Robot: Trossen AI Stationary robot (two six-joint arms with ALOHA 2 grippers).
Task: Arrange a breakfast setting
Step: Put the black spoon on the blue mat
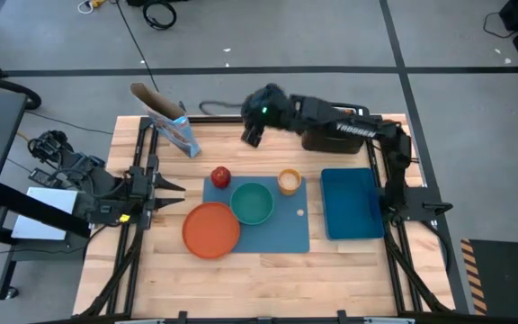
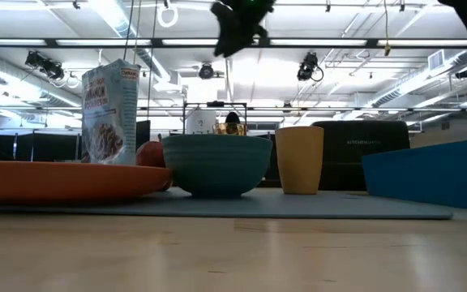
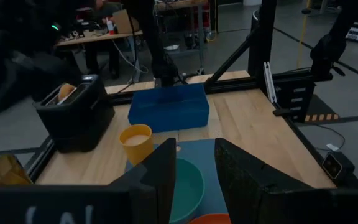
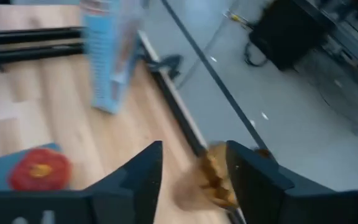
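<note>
A blue placemat (image 1: 277,229) lies on the table. On it are an orange plate (image 1: 210,230), a teal bowl (image 1: 253,203), a yellow cup (image 1: 289,182) and a red apple (image 1: 220,176). The blue cereal box (image 1: 174,128) stands upright at the far left. My right gripper (image 1: 252,135) is high above the table's far edge, beyond the apple, part open and empty. My left gripper (image 3: 194,149) is open and empty at the table's left edge. A dark spoon stands in an amber jar at the far edge. My right gripper has nothing between its two fingers. The view is blurred.
A black toaster (image 3: 73,118) stands at the far side under my right arm, with a tan slice (image 3: 66,92) in its slot. A blue bin (image 1: 349,203) sits right of the placemat. Bare wood lies along the near edge.
</note>
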